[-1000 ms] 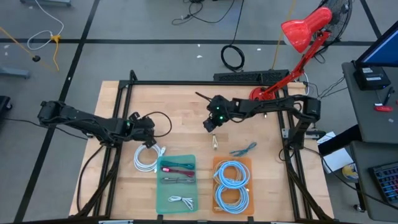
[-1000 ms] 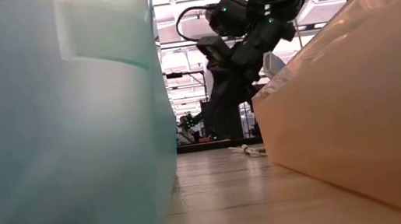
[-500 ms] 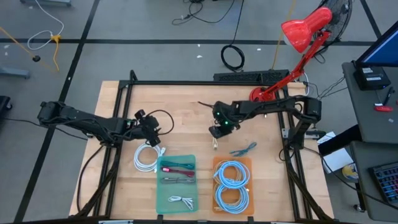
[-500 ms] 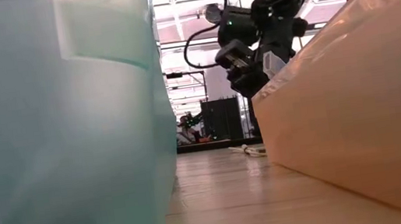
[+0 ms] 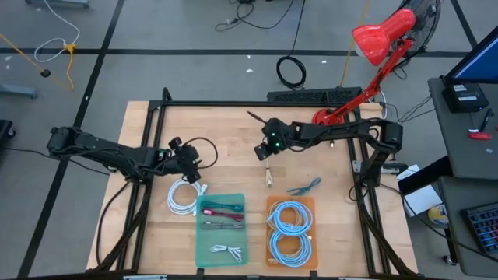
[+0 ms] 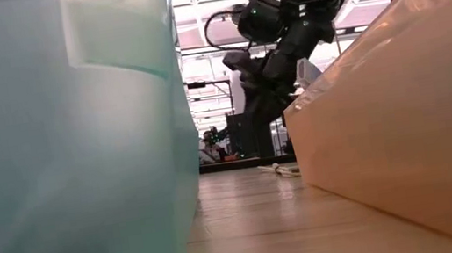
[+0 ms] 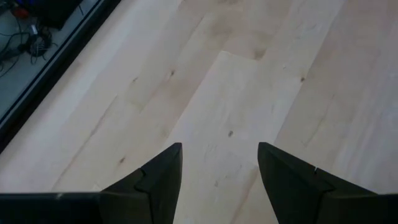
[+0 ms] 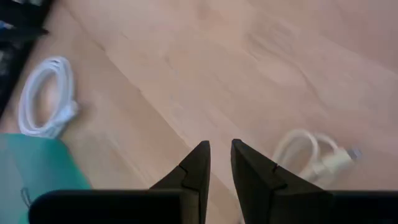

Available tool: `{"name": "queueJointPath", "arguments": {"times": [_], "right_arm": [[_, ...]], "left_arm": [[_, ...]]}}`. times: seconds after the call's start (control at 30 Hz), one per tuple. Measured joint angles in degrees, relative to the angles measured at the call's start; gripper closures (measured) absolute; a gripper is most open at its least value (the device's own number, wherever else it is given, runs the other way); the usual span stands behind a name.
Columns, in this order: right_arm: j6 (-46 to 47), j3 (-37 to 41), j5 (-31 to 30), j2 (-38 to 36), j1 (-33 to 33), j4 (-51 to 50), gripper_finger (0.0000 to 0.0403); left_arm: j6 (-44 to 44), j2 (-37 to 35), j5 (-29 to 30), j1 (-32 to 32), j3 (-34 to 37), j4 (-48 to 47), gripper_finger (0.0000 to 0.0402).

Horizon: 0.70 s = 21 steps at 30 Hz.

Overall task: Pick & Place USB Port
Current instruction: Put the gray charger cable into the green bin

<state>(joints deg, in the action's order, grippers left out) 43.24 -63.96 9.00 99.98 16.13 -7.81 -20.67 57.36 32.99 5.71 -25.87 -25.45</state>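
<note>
right claw (image 5: 265,155) hangs above the middle of the wooden desk (image 5: 233,132), its fingers drawn nearly together around nothing. small pale usb cable (image 5: 268,179) lies on the desk just in front of it, near the orange tray (image 5: 268,208) of blue cables. left claw (image 5: 192,159) waits open beside the white cable coil (image 5: 184,196), near the green tray (image 5: 219,257).

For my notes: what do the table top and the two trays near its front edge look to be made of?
Pale table top: looks like wood, matt finish; board seams and small knots show in the left wrist view. Teal tray: seemingly thin translucent plastic, as light glows through its wall in the low view. Orange tray: likely the same translucent plastic, with a smooth, slightly glossy wall.
</note>
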Motion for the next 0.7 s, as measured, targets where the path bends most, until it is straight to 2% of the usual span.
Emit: {"name": "queueJointPath", "arguments": {"times": [0.13,0.37,0.5,0.7], "right_arm": [[-1.8,0.0,-0.1,0.0,-0.2,5.8,0.0344],[1.3,0.0,-0.5,0.0,-0.4,5.9,0.0336],[0.2,0.0,-2.4,0.0,-0.4,5.9,0.0312],[0.7,0.0,-4.9,0.0,-1.0,1.3,0.0251]], "left_arm": [[-0.8,0.0,-0.4,0.6,0.0,-0.8,0.0188],[-0.8,0.0,-0.5,1.2,0.0,-1.5,0.0188],[-0.8,0.0,-0.3,1.2,0.0,-1.5,0.0188],[-0.6,0.0,-0.1,1.2,0.0,-1.5,0.0188]]}}
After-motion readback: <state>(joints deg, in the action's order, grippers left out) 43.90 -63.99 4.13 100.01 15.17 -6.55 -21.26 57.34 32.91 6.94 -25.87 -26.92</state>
